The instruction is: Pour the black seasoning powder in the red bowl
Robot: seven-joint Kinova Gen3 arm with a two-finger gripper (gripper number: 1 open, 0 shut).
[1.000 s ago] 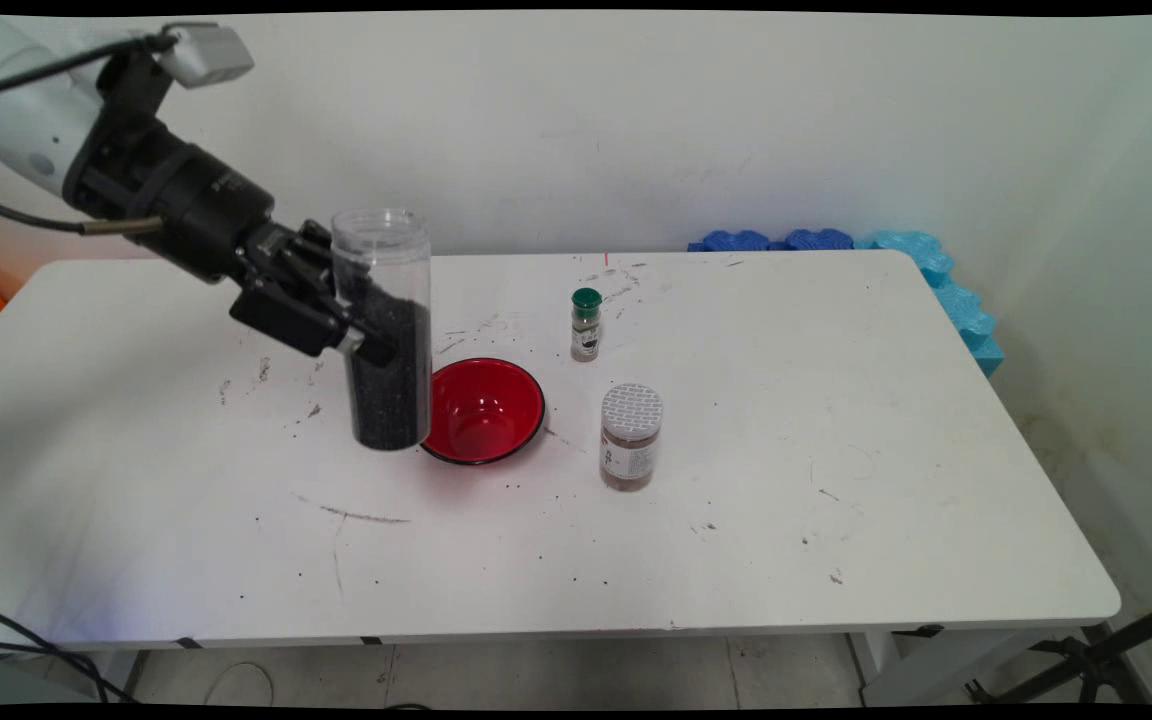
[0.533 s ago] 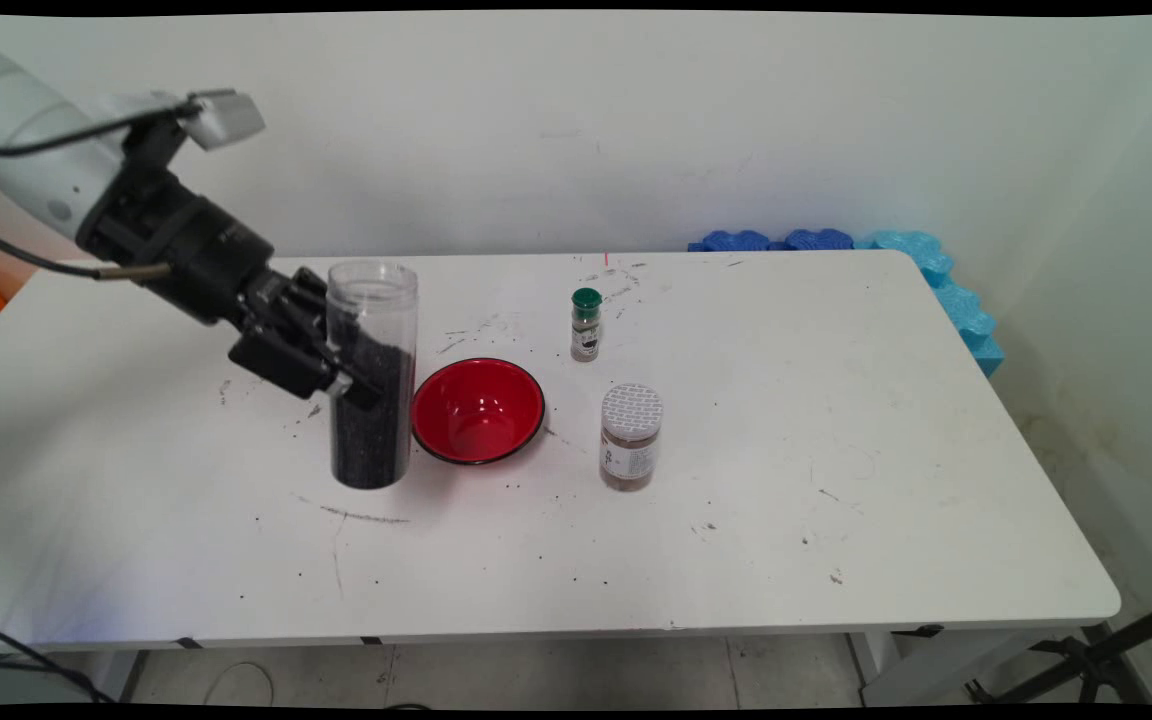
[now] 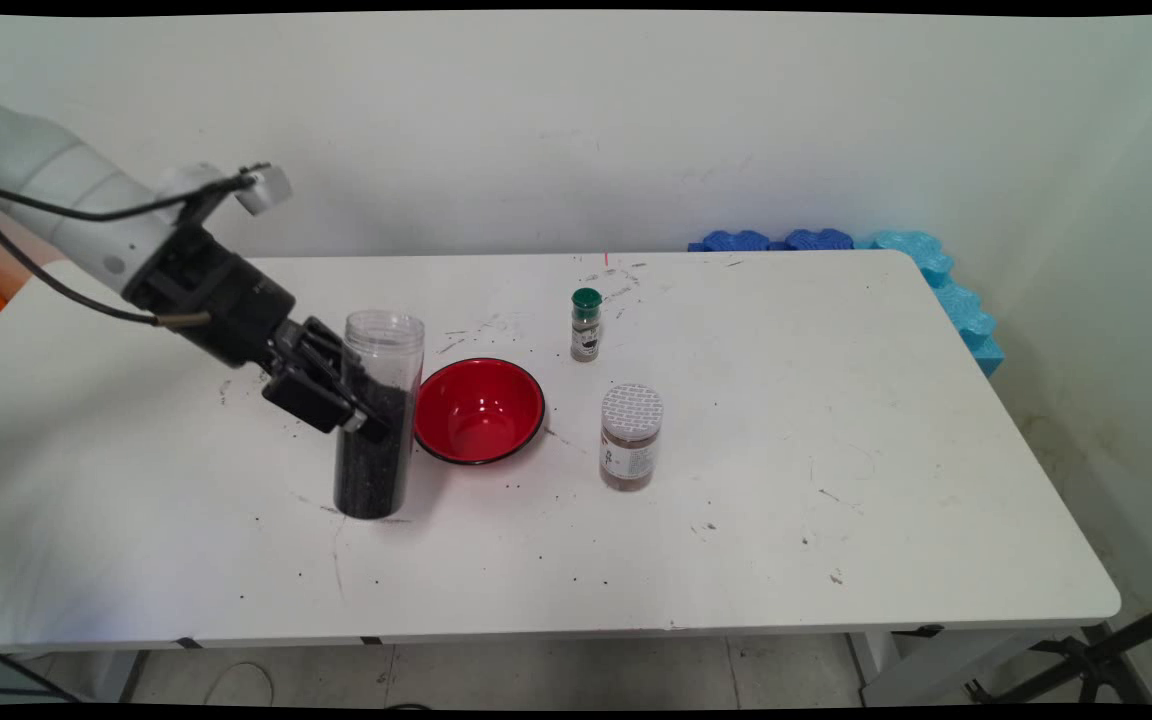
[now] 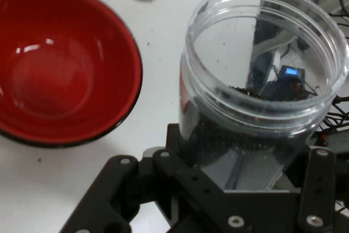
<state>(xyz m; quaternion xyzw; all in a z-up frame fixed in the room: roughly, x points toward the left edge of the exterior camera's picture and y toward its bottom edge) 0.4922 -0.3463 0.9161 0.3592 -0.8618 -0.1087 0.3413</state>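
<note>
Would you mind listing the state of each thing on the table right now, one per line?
Gripper: shut on the tall jar.
Tall jar: upright, lidless, partly filled with dark grains, base above the table, left of the bowl.
Red bowl: upright, empty.
Small bottle: upright, green cap on.
Brown jar: upright, silver lid on.
Table: scattered with dark specks.

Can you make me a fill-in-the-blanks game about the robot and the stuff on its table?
1. The gripper is shut on a clear jar with no ____ on top.
2. The bowl beside that jar is ____ inside.
3. The small bottle behind the bowl has a ____ cap.

Missing words: lid; red; green
</note>
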